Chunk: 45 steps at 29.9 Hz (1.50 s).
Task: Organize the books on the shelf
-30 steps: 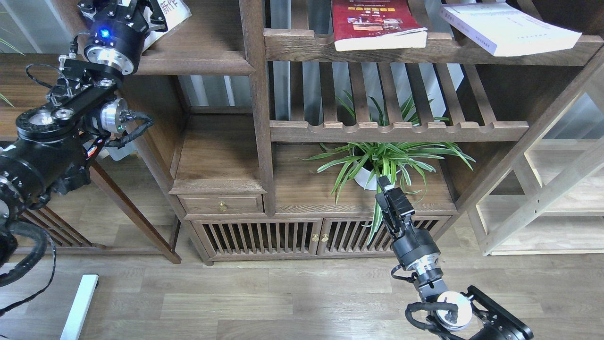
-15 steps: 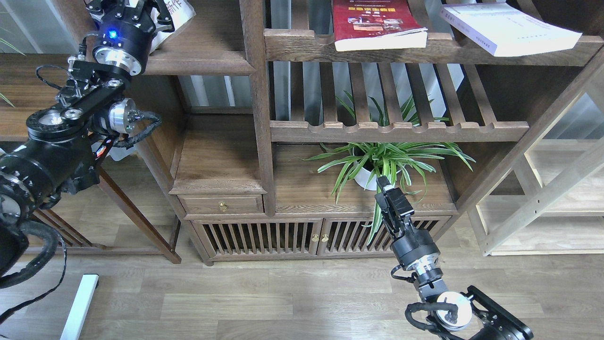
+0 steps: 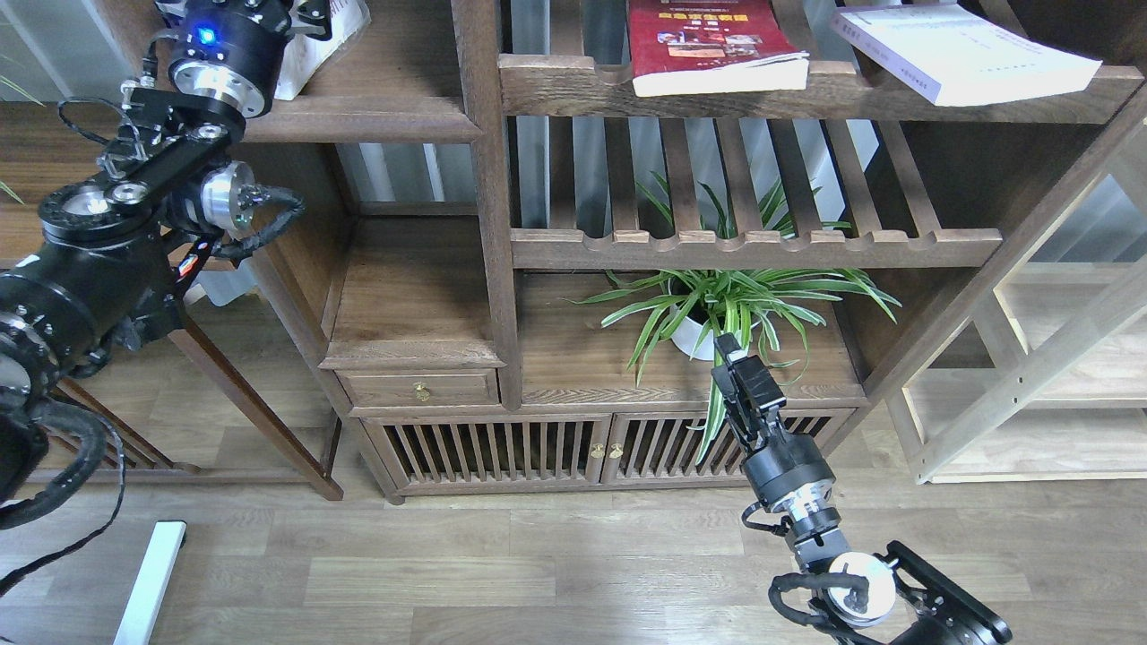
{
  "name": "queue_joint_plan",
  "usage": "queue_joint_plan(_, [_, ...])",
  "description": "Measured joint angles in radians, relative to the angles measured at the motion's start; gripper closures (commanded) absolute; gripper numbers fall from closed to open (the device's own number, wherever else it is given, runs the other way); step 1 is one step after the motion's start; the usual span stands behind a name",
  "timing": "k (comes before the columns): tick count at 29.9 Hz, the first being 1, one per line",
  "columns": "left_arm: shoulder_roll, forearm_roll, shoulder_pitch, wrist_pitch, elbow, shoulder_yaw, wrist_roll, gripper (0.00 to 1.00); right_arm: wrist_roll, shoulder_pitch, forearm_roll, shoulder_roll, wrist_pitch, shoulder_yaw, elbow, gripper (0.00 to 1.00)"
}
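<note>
Left claw (image 3: pixel 269 9) at shelf (image 3: pixel 376 107) edge

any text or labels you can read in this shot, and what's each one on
White book by the left pincer: black characters at the top edge, cut off and partly covered, not readable.
Red book: yellow title line above small photos, too blurred to read.
White book at top right: faint print on cover and spine, too small to read.
No other text shows.

Pale wood-plank floor (image 3: pixel 502 573) fills the lower frame; a dark cabinet (image 3: pixel 421 313) stands centre, a light wooden rack (image 3: pixel 1030 376) at right.
</note>
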<state>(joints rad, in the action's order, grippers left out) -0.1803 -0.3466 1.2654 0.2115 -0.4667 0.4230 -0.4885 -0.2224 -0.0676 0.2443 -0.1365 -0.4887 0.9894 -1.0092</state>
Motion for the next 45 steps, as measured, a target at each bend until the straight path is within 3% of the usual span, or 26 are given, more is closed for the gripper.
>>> queue_joint_plan(23, [-0.005,0.0,0.1,0.006,-0.019,0.008,0.0,0.26,0.0,-0.007,-0.004,0.007,0.0,-0.025,0.002,0.27])
queue_joint_plan(45, [-0.139,0.0,0.132,0.006,-0.135,0.034,0.0,0.21,0.0,-0.012,-0.022,0.018,0.0,-0.039,0.003,0.27])
